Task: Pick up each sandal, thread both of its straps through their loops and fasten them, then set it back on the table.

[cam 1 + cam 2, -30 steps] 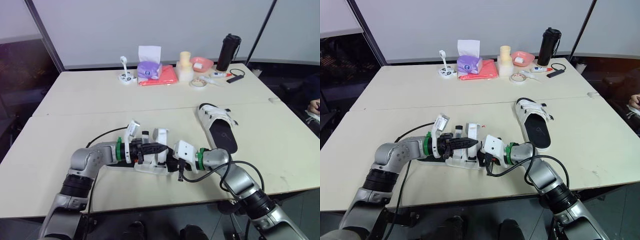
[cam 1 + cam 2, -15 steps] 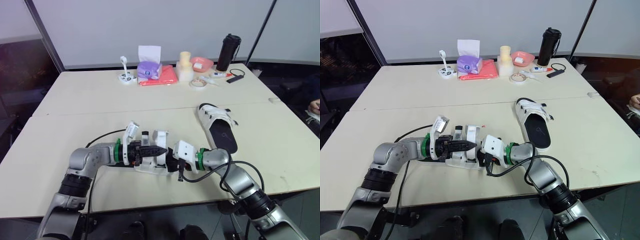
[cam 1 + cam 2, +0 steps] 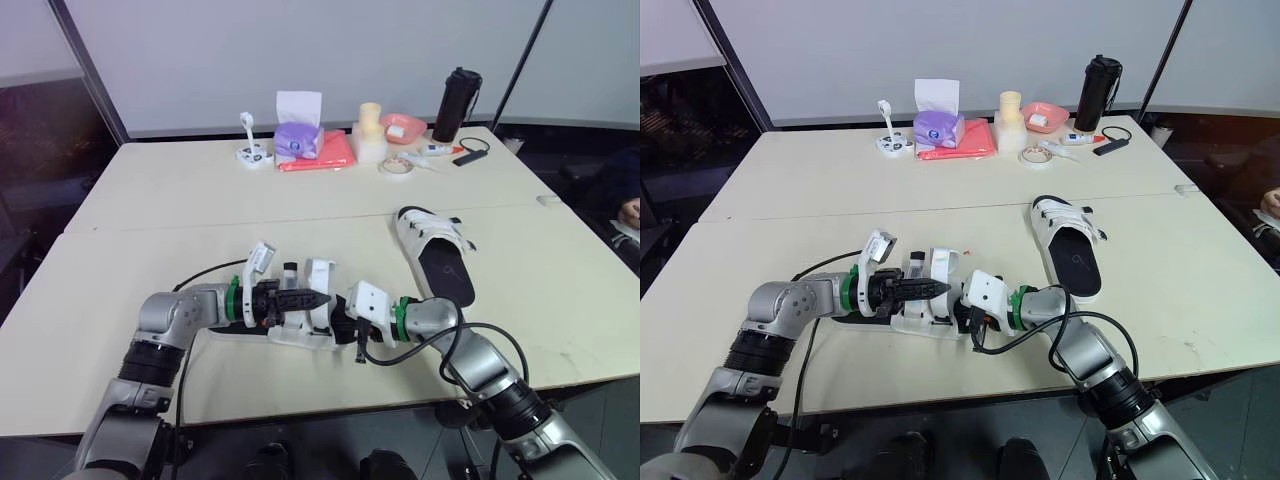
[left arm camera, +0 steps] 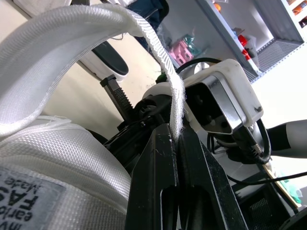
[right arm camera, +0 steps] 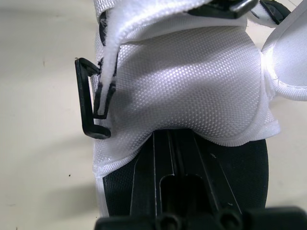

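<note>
— While both arms reach in at the near edge of the table, where does the sandal sit?

— The near sandal lies on the tabletop between the two grippers, its white straps standing up.

— And the left gripper?

— It points across the sandal toward the right arm. In the left wrist view, its black fingers are pinched together on the edge of a white strap, which arches up and away from them.

— The right gripper?

— It meets the sandal's other end. Its fingers lie pressed together on the black sole, with their tips hidden under the white upper; whether they pinch anything cannot be told. A black loop hangs at the side of that upper.

— Farther back?

— The far sandal rests flat, well apart on the robot's right, straps across its front. At the table's far edge stand a tissue box, a red cloth, a pink bowl and a black bottle.
</note>
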`<act>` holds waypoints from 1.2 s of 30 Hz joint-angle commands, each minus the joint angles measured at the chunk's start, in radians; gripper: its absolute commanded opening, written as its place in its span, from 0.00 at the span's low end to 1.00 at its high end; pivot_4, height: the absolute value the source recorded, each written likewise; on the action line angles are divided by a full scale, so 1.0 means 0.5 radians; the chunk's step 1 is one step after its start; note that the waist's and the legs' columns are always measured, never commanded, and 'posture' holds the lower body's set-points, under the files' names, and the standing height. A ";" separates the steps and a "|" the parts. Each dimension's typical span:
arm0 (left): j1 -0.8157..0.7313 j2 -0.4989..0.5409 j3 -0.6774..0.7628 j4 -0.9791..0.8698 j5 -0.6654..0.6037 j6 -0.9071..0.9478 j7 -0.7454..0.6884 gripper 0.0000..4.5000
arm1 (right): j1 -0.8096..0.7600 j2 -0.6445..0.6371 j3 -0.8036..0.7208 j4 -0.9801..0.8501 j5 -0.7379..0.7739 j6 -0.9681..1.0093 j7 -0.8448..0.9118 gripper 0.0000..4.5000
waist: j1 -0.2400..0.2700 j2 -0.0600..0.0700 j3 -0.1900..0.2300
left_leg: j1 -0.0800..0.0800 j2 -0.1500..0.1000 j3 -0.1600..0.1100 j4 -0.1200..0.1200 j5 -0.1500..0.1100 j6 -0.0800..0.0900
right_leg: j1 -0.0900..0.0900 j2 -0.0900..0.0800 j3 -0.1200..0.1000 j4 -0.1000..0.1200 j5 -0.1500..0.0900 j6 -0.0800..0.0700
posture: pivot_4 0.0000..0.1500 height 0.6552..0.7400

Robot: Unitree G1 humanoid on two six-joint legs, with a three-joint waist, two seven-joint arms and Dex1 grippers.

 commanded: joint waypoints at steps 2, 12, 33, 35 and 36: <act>-0.044 0.000 0.039 -0.027 -0.036 0.034 -0.011 0.00 | 0.067 -0.029 0.094 0.147 -0.120 0.118 -0.017 0.00 | -0.001 0.000 0.000 | 0.000 0.000 0.000 0.000 0.000 0.000 | 0.000 0.000 0.000 -0.001 0.000 0.000 | 1.00 0.93; -0.006 -0.025 0.034 -0.098 -0.058 0.071 0.007 0.00 | 0.072 -0.030 0.101 0.149 -0.130 0.114 -0.023 0.00 | -0.002 0.000 0.000 | 0.000 0.000 0.000 -0.002 0.000 0.000 | 0.001 0.000 0.000 -0.005 0.000 0.000 | 1.00 0.93; 0.008 0.017 -0.232 0.056 0.415 -0.552 -0.137 0.00 | 0.062 -0.029 0.110 0.154 -0.139 0.106 -0.028 0.00 | -0.002 -0.001 -0.002 | 0.000 0.008 0.003 -0.010 0.000 0.000 | 0.002 0.001 -0.001 -0.019 0.003 -0.005 | 1.00 0.93; 0.012 0.024 -0.256 0.037 0.421 -0.562 -0.182 0.00 | 0.060 -0.027 0.109 0.154 -0.138 0.106 -0.030 0.00 | -0.002 -0.001 -0.003 | 0.000 0.008 0.003 -0.011 0.000 0.000 | 0.002 0.001 -0.001 -0.019 0.003 -0.005 | 1.00 0.93; 0.020 0.031 -0.267 0.018 0.422 -0.566 -0.211 0.00 | 0.061 -0.027 0.108 0.154 -0.137 0.107 -0.031 0.00 | -0.002 -0.001 -0.003 | 0.000 0.008 0.003 -0.012 0.000 0.000 | 0.001 0.002 -0.001 -0.020 0.003 -0.005 | 1.00 0.93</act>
